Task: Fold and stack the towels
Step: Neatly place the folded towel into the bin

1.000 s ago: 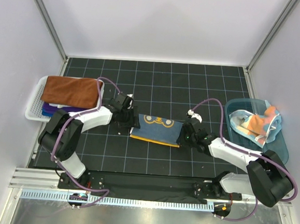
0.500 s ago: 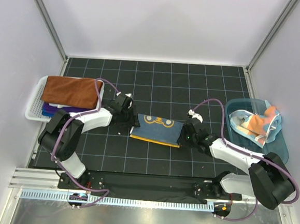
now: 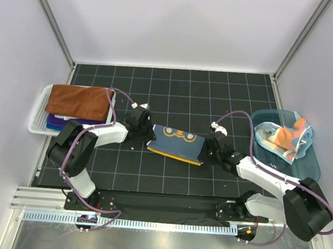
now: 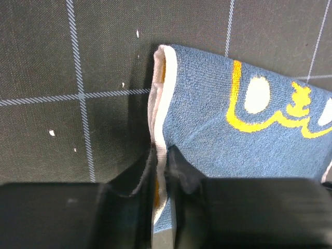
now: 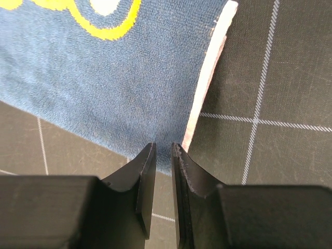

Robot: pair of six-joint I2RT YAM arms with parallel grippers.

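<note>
A folded navy towel with a yellow pattern and a yellow near edge lies across the middle of the black grid mat. My left gripper is at its left end. In the left wrist view the towel has its white edge pinched between the jaws of that gripper. My right gripper is at the towel's near right corner. The right wrist view shows this gripper's tips slightly apart just above the blue towel, with the cloth lying flat on the mat.
A white slatted basket at the left holds a rust brown folded towel on top of purple and blue ones. A teal tub at the right holds crumpled orange, light blue and white towels.
My left gripper moved right onto the towel's left edge and closed on it. The towel shifted slightly to the right.
</note>
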